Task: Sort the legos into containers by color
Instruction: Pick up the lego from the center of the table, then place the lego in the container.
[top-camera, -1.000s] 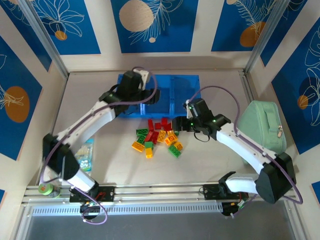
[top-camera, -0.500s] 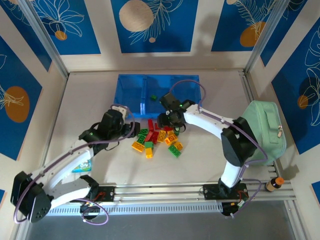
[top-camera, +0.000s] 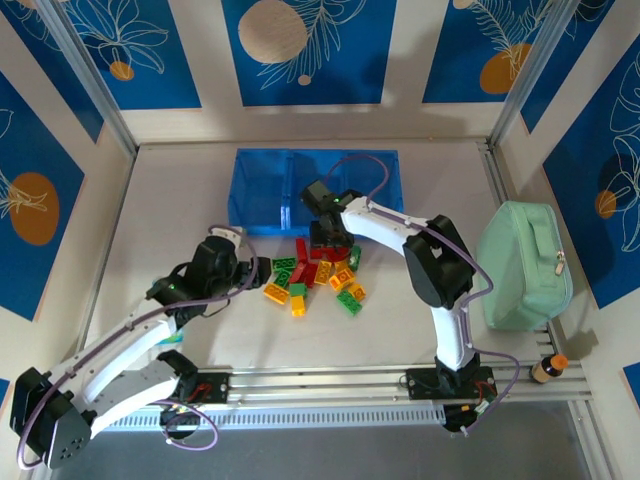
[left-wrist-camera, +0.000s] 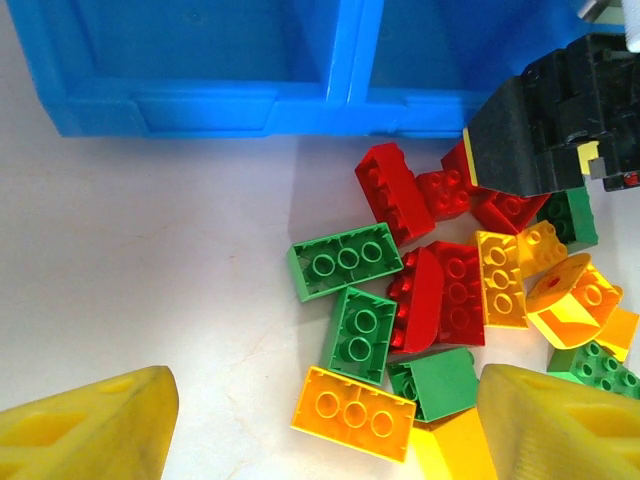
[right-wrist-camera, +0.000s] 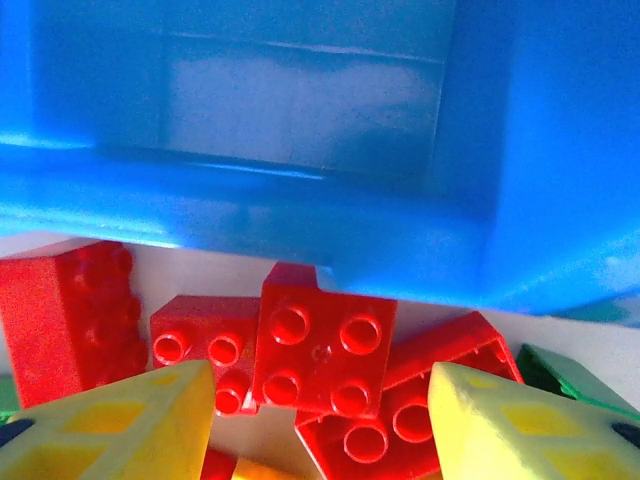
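Observation:
The legos (top-camera: 318, 275) lie in a mixed pile of red, green and orange-yellow bricks just in front of the blue tray of containers (top-camera: 262, 190). My left gripper (top-camera: 262, 278) is at the pile's left edge. It is open, and in the left wrist view an orange brick (left-wrist-camera: 352, 412) and a green brick (left-wrist-camera: 360, 335) lie between its fingers (left-wrist-camera: 95, 425). My right gripper (top-camera: 330, 245) hangs over the pile's back edge, close to the tray wall (right-wrist-camera: 300, 215). It is open, with a red square brick (right-wrist-camera: 322, 345) between its fingertips (right-wrist-camera: 120, 425).
A pale green zipped pouch (top-camera: 522, 262) lies at the right of the table. An orange-capped bottle (top-camera: 547, 367) stands near the front right rail. The enclosure walls close in the table on three sides.
My left arm has drawn back from over the tray to the pile's left side. My right gripper has swung from the pile's right to its back edge, next to the tray.

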